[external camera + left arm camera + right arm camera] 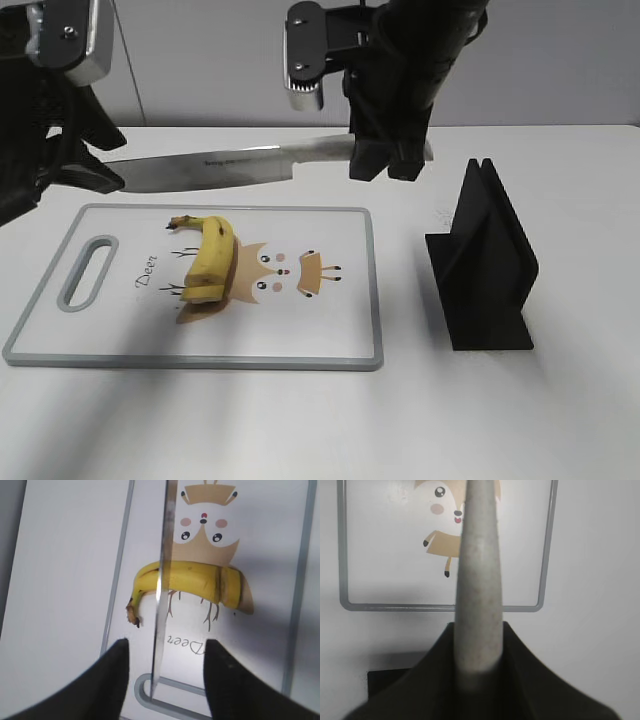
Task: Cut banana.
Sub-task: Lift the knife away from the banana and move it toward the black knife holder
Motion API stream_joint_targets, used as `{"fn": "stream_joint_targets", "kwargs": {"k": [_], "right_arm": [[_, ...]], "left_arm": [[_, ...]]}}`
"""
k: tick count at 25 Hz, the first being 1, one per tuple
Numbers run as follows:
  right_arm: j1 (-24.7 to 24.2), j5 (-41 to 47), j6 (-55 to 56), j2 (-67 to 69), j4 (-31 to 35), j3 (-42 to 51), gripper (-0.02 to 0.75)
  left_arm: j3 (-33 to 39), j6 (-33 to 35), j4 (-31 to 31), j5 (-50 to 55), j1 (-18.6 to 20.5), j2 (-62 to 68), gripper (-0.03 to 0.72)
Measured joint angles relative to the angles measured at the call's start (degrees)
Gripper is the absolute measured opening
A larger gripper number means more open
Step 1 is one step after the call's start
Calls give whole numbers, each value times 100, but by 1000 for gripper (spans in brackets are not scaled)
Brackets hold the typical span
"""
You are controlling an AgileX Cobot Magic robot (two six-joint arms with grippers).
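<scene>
The banana [212,262] lies on the white cutting board [330,340], stem tip toward the back, blunt end toward the front. My right gripper [390,160] is shut on the pale handle of a kitchen knife [220,165] and holds it level above the board's far edge, blade pointing left. My left gripper [100,160] is open around the blade tip without touching it. In the left wrist view the blade [162,595] crosses over the banana [200,580] between the open fingers [165,670]. The right wrist view shows the handle [477,580] clamped in the jaws [477,655].
A black knife stand [485,265] is on the table right of the board; its corner shows in the right wrist view [385,680]. The board has a grey rim, a handle slot [88,272] at its left end and a deer print [285,270].
</scene>
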Motion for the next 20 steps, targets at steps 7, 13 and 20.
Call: {"fn": "stream_joint_targets", "kwargs": {"k": [7, 13, 20], "right_arm": [[0, 186, 366, -250, -209, 0, 170], [0, 410, 1786, -687, -442, 0, 170], [0, 1014, 3984, -889, -424, 0, 170]], "left_arm": [[0, -248, -7, -674, 81, -517, 581], [0, -2004, -7, -1151, 480, -1173, 583], [0, -5250, 682, -180, 740, -1419, 585]]}}
